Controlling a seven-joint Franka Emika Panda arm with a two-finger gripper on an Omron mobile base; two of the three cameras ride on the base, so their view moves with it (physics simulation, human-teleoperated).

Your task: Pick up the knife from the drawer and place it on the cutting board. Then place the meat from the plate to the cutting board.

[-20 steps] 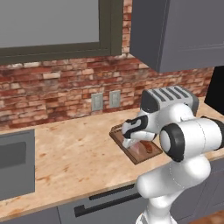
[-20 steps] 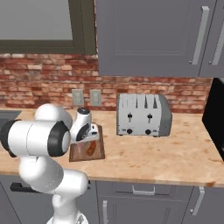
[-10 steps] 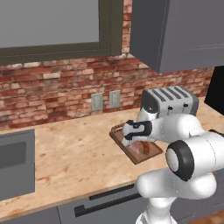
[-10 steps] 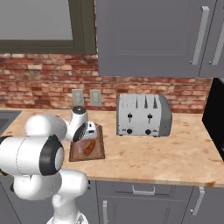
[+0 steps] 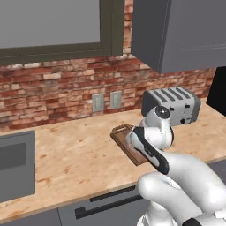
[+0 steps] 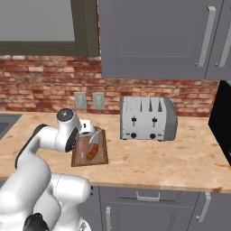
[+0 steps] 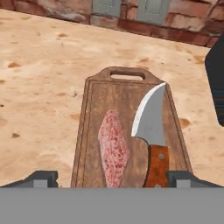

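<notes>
Hand view: the cutting board [image 7: 131,131] is lying on the tabletop [image 7: 39,87], carrying the meat [image 7: 113,148] on one side and the knife [image 7: 153,131] just beside it, blade pointing toward the board's handle slot; the gripper [image 7: 113,178] is standing wide open above them, holding nothing. Right base view: a toaster [image 6: 146,118] is standing well apart from the board [image 6: 100,155]; no writing is legible on it. Left base view: the arm is hiding most of the board [image 5: 128,143], so its load probably cannot be judged there. Compared with a second ago, the fingers are parting.
</notes>
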